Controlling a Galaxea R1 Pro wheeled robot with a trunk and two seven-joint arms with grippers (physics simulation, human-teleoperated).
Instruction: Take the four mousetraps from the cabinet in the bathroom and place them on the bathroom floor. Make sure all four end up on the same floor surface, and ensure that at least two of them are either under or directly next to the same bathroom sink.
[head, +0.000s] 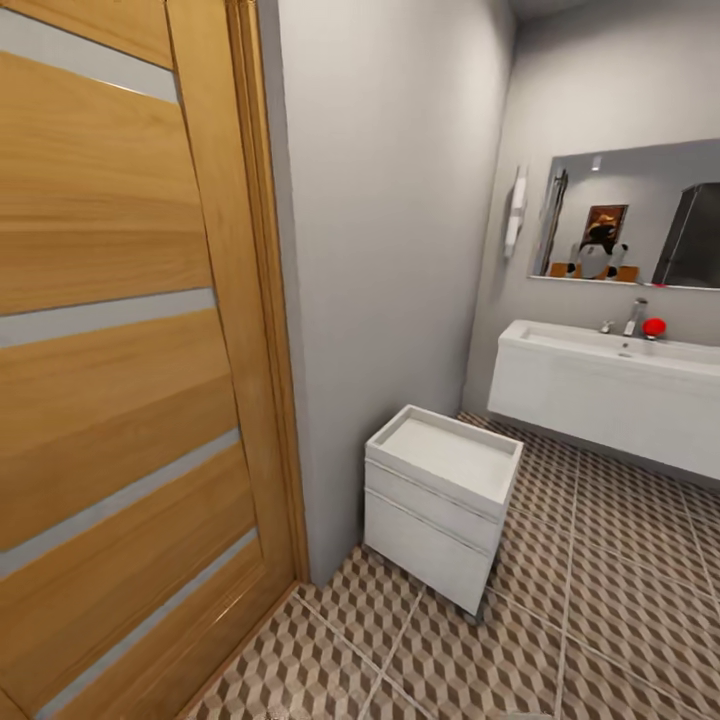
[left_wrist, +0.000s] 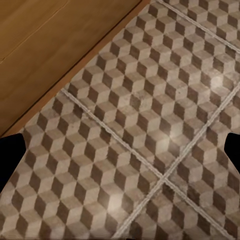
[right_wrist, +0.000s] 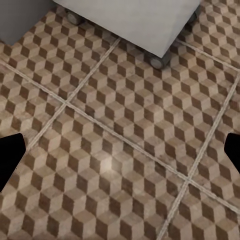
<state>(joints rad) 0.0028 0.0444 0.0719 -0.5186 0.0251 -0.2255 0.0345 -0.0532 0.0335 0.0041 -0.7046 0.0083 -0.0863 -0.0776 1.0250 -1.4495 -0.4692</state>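
The bathroom sink (head: 610, 385) is seen from the head; castors (right_wrist: 156, 62) from the right wrist. Both jaws are spread, empty.

no readable text, labels or signs

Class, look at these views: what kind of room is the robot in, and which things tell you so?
Most likely a bathroom: a white wall-hung sink with a chrome tap, a mirror above it, and a cube-patterned tiled floor.
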